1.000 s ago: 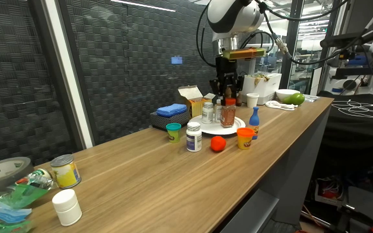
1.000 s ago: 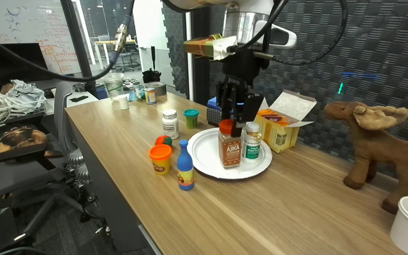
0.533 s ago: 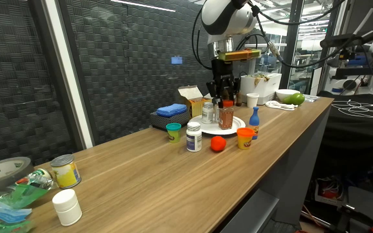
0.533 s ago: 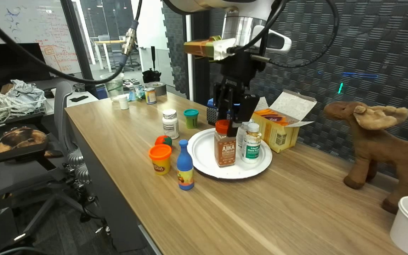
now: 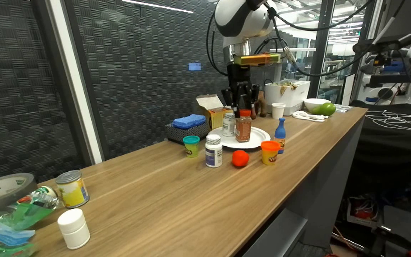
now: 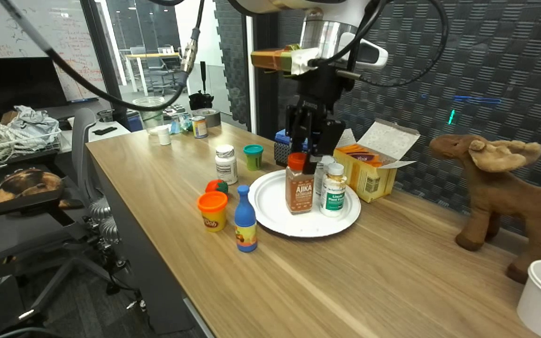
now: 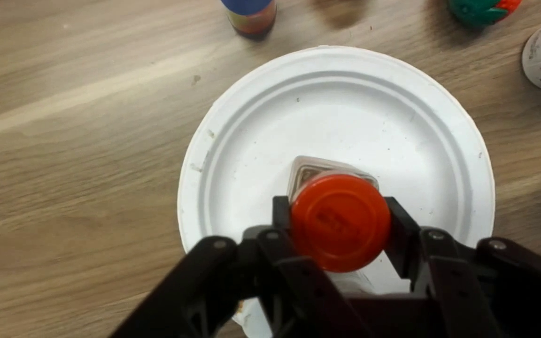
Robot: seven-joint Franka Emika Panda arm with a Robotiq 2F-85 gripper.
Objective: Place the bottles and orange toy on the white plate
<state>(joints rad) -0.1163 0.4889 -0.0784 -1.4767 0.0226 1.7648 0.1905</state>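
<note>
The gripper [image 7: 337, 211] grasps the Ajika bottle [image 6: 300, 192] by its red cap [image 7: 341, 225] over the white plate [image 6: 269, 204]; base contact is unclear. The orange toy [image 5: 240, 158] lies on the table [image 5: 155, 207].

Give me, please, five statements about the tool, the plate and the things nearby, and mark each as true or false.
1. The tool holds the red-capped bottle near its top. True.
2. The orange toy lies outside the white plate. True.
3. No bottle stands on the plate. False: the green-labelled bottle stands there.
4. The blue bottle stands upright beside the plate. True.
5. Every box here is closed. False: the yellow box stands open.
</note>
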